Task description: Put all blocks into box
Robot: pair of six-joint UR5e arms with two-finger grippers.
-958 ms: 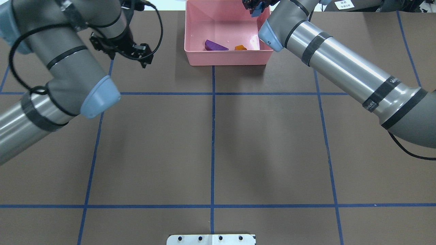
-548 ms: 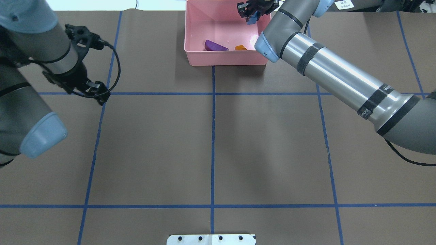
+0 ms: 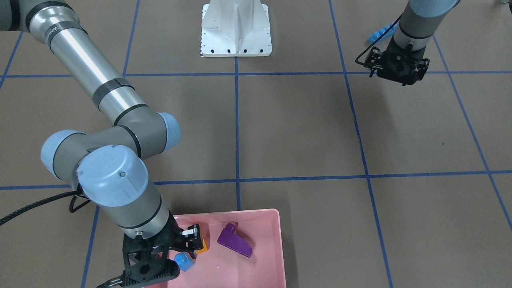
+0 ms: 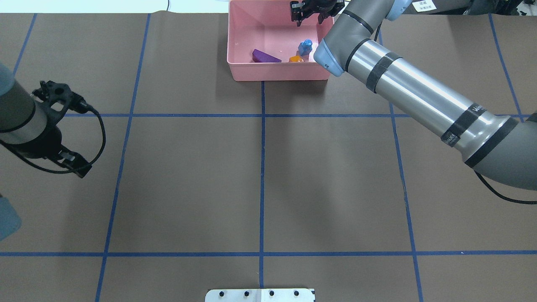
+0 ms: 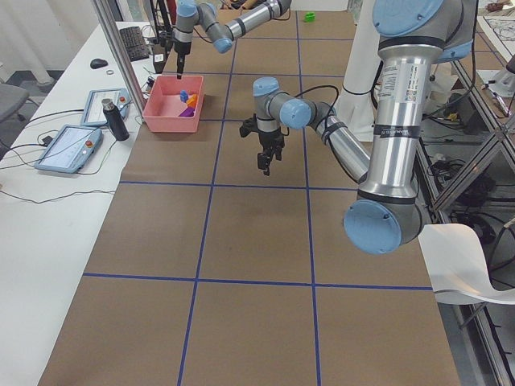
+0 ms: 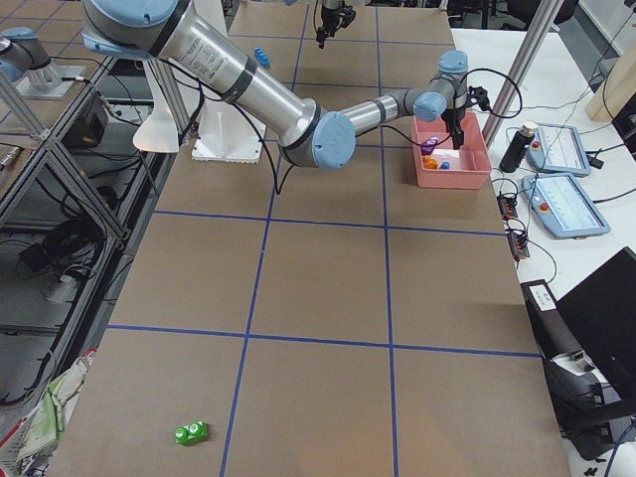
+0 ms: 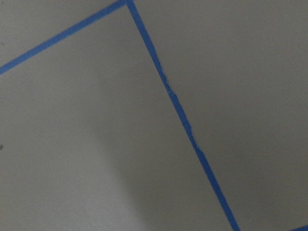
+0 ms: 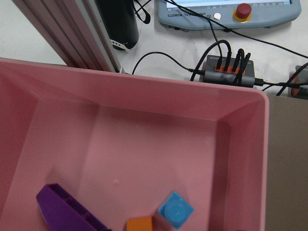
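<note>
- Right jaws hang spread wide and empty above the pink box (image 4: 251,72).
- Blue cube (image 4: 305,45), orange block (image 4: 296,59) and purple wedge (image 4: 265,56) lie inside it.
- Left jaws hover over the surface (image 4: 188,188); they are spread wide.
- Green block (image 6: 189,432) lies well apart.

The overhead exterior camera sits behind the robot, looking forward and down. The box (image 4: 277,72) lies at the table's (image 4: 327,184) far edge. The front-facing camera looks steeply down from the opposite side, with the box nearest and the pedestal base (image 3: 236,28) farthest. Both side cameras look along the table from its ends, high up, and share the box. The left wrist camera views a tape line (image 7: 183,120) closely. The right wrist camera looks into the box from near.
</note>
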